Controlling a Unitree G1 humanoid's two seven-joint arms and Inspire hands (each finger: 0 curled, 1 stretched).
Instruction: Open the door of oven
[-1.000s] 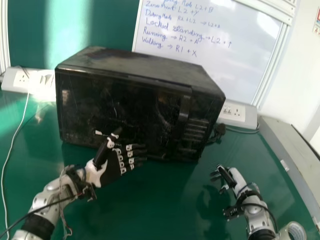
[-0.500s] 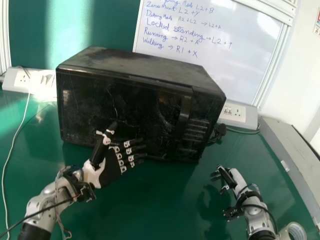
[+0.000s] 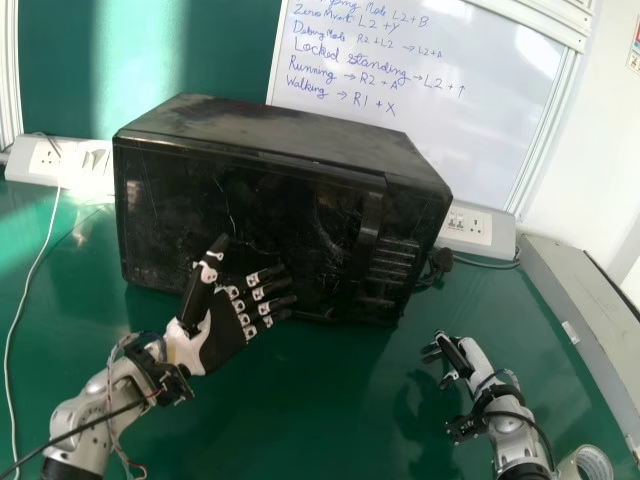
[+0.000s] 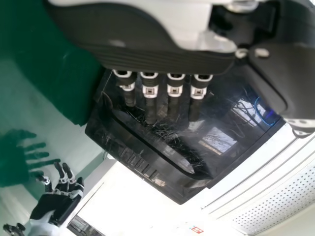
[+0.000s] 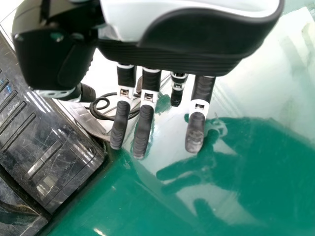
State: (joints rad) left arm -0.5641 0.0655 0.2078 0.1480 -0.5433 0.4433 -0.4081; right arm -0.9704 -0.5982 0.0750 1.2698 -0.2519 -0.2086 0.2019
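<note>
Green tabletop (image 3: pixel 325 415) bears an oven (image 3: pixel 270 195), its likely slick three-o'clock handle (image 3: pixel 370 222) best pulled; left hand (image 3: pixel 226 336), seven o'clock, right hand (image 3: pixel 456 352), four, both released.

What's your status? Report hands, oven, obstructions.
Left hand open, before oven. Right hand open, front-right of it. Door shut. Left hand may block swing.

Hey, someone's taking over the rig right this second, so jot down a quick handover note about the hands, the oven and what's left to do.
Left hand: open, fingers extended, in front of the oven, low by its door.
Right hand: open, holding nothing, to the right of the oven.
Handle: upright, toward the door's right side; neither hand grips it.
Done: the door looks closed, so no opening yet.
Left: pull the door open.
</note>
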